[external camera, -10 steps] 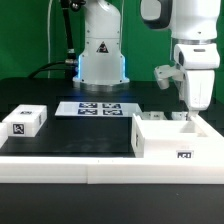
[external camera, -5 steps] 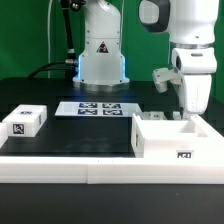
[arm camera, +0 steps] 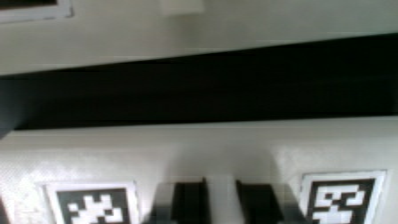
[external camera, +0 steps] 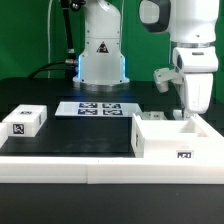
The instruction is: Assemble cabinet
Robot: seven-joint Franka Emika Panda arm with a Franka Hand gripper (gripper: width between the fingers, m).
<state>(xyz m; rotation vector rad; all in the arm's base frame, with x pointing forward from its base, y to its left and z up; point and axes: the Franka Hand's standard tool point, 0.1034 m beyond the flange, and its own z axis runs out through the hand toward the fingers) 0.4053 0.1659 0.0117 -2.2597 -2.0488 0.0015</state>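
Cabinet (external camera: 165, 146): large white open-topped box, unassembled, more than one loose part apart from it. Entries run from the exterior view's left to its right.

1. Small white block (external camera: 25, 121). One square tag on top. Lies on the black counter (external camera: 90, 138) at far left, well apart from the box. Untouched.

2. Marker board (external camera: 100, 108). Flat, mid-counter, in front of the robot base (external camera: 100, 58). Not furniture.

3. Cabinet, as above. Stands at the right, near the counter's front edge, with a tag on its front wall (external camera: 183, 155).

4. Hand (external camera: 188, 118). Hangs vertical behind the rear right corner of the cabinet, tips down at a loose white panel. Wrist view: two dark fingers (arm camera: 178, 205) close together, a thin pale strip between them, a tag on either side (arm camera: 89, 205) (arm camera: 338, 198). Grip state not readable: possibly clamped on the panel, possibly only narrowed, with the contact hidden in both views.

Step in hand, as judged: taking hold of the loose white panel behind the cabinet.

Handling notes:
- Seat the panel deep between the fingers before any pull; a thin plastic edge is likely to slip.
- Keep the wrist plumb to avoid tipping the panel.
- Lift clear of the box before moving across; a one-corner grip is likely to let the panel swing.
- Steer clear of the marker board.
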